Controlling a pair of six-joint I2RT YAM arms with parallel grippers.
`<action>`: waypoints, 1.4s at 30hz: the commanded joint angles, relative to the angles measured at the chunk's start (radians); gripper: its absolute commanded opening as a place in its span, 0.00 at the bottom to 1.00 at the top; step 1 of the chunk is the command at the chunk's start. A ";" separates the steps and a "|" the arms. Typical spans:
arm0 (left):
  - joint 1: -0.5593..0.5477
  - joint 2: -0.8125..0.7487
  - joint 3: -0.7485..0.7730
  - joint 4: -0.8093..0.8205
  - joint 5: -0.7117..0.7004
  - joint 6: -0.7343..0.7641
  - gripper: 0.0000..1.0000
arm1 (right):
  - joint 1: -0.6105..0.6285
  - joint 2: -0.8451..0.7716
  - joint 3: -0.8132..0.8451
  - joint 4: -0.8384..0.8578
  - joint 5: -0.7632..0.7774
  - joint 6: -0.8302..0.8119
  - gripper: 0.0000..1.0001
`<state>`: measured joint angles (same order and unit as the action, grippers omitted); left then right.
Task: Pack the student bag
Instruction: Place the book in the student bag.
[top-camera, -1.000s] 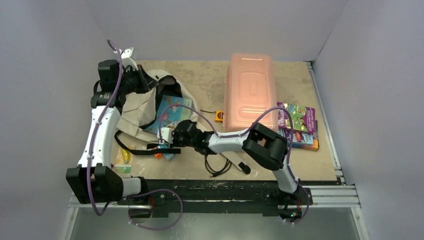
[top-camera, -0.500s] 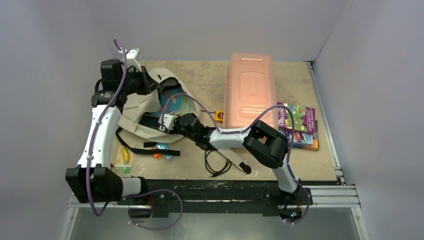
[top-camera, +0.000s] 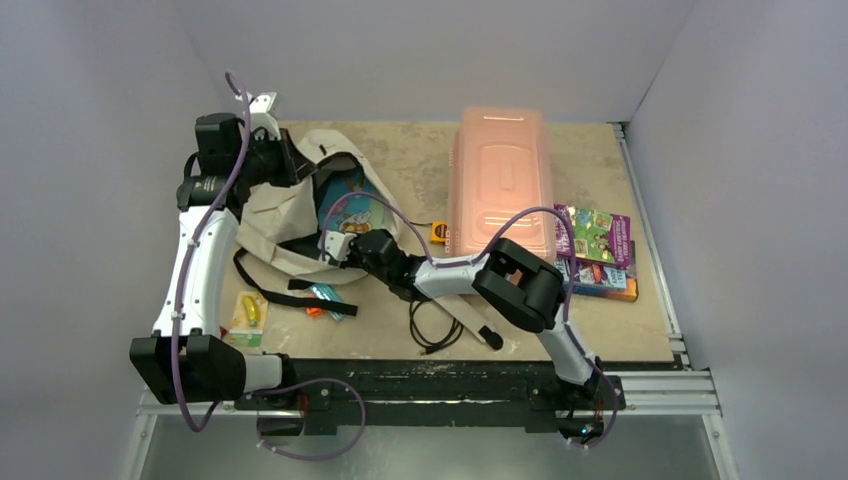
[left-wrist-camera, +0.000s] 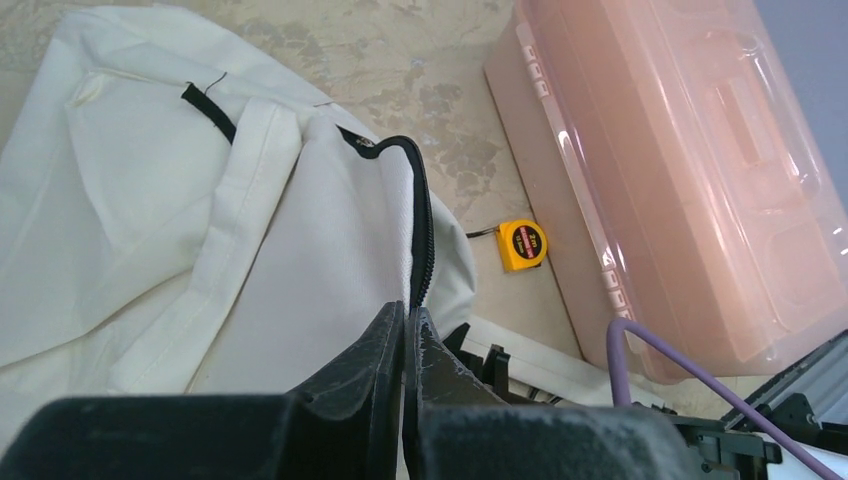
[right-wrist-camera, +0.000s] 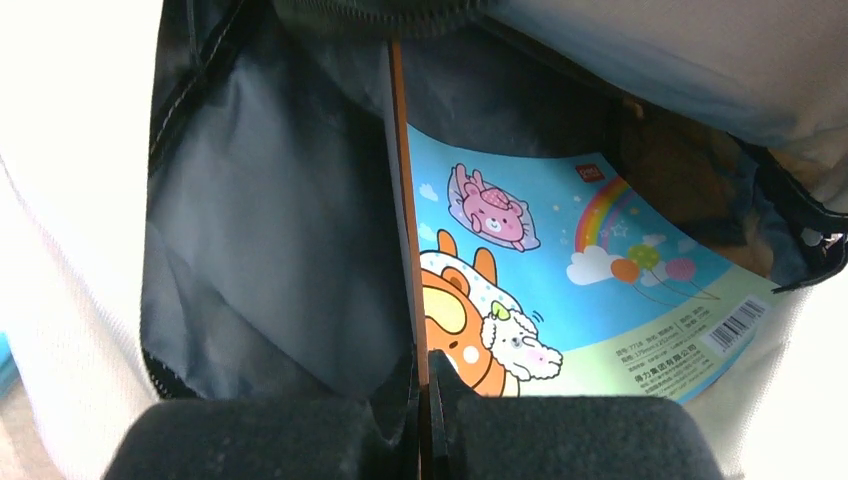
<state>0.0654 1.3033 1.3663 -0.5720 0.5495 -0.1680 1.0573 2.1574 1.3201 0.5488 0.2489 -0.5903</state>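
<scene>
Beige student bag (top-camera: 285, 215) lies at the far left corner of the table (top-camera: 410, 160), its mouth open. The left gripper (left-wrist-camera: 405, 335) is pinched fully closed on the bag's fabric at the zipper edge. The right gripper (right-wrist-camera: 422, 375), jaws squeezed tight, grips the thin edge of a picture book (right-wrist-camera: 560, 290) inside the dark lining. The book's cover carries a barcode and small print too fine to read. A yellow tape measure (left-wrist-camera: 523, 245) lies just beside the pink box (left-wrist-camera: 690, 170); its label is illegible.

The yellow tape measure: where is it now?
In the top view the yellow tape measure lies just left of the pink box, between it and the student bag.
</scene>
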 joint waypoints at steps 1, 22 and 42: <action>0.007 0.001 0.046 0.051 0.116 -0.048 0.00 | -0.017 -0.003 0.097 0.057 0.044 0.123 0.00; 0.010 0.084 0.010 0.099 0.076 -0.143 0.00 | -0.021 0.087 0.269 -0.017 -0.157 0.539 0.64; 0.013 0.115 -0.006 0.121 0.090 -0.176 0.00 | -0.101 -0.055 0.128 -0.201 -0.290 1.040 0.87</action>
<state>0.0719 1.4300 1.3598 -0.5167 0.6159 -0.3305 0.9695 2.0541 1.3685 0.3611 -0.0029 0.3916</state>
